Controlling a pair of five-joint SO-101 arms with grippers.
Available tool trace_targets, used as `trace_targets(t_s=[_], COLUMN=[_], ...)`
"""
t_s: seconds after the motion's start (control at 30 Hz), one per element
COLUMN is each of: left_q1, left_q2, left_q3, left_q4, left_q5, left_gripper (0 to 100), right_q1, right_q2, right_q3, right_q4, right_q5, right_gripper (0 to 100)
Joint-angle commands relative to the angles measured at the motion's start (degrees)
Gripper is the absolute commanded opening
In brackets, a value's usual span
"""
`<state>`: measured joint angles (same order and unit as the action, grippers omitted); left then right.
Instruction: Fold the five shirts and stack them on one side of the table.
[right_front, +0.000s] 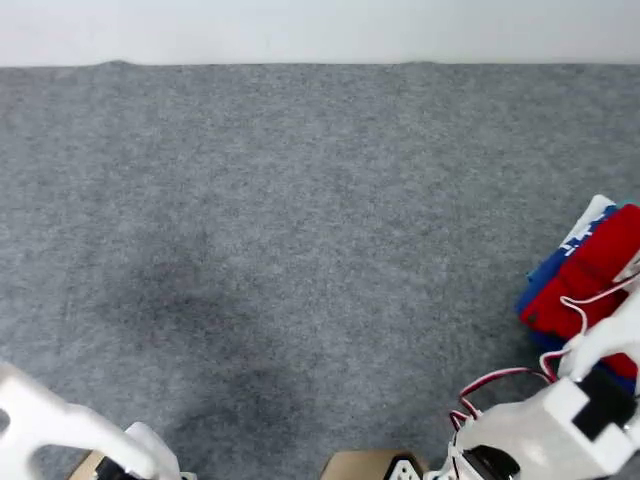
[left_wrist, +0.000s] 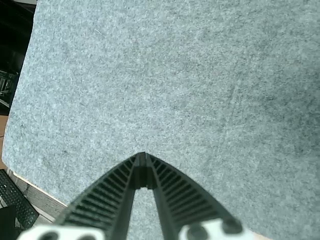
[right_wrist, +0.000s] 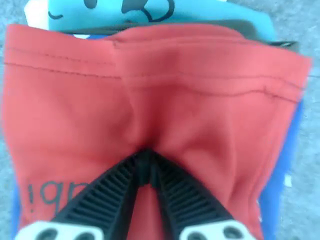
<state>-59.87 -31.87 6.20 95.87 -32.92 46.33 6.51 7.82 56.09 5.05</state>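
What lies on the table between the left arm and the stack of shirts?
Bare grey mat, seen in the high view: the left arm is at the near corner, the stack of shirts at the opposite edge.

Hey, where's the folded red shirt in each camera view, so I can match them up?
High view: the folded red fabric shirt lies at the right edge, atop a blue shirt.
Left wrist view: the left end effector faces grey felt mat elsewhere.
Right wrist view: it spreads just beyond the right end effector.
Shared landmark: the grey felt mat.
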Motion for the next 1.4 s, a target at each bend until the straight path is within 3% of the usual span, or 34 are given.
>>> trace_targets(t_s=[0.0,0.17,0.43,0.63,0.97,1.37], left_q1=[0.2,0.2,0.2,0.2,0.2,0.2], left_q2=[-1.1,-1.4,-1.5,-1.5,-1.5,-1.6], left_q3=[-0.4,-0.6,-0.6,-0.6,-0.7,-8.1], left_q4=[-0.8,-0.8,-0.7,-0.7,0.5,4.6], left_q5=[-0.4,-0.4,-0.4,-0.3,-0.3,-0.1], left_gripper=[0,0,0,0,0,0], right_q1=[1.4,3.3,6.8,6.9,4.4,3.0], right_q2=[-8.7,-12.1,1.1,3.6,-11.6,-15.2], right_q3=[-5.1,-5.3,-3.1,-3.9,-6.9,-6.9], right_q4=[3.9,2.2,-11.4,-12.7,2.9,25.9], right_q5=[0.7,4.3,6.1,8.4,5.9,5.5], right_gripper=[1.1,1.3,1.4,1.1,1.1,1.0])
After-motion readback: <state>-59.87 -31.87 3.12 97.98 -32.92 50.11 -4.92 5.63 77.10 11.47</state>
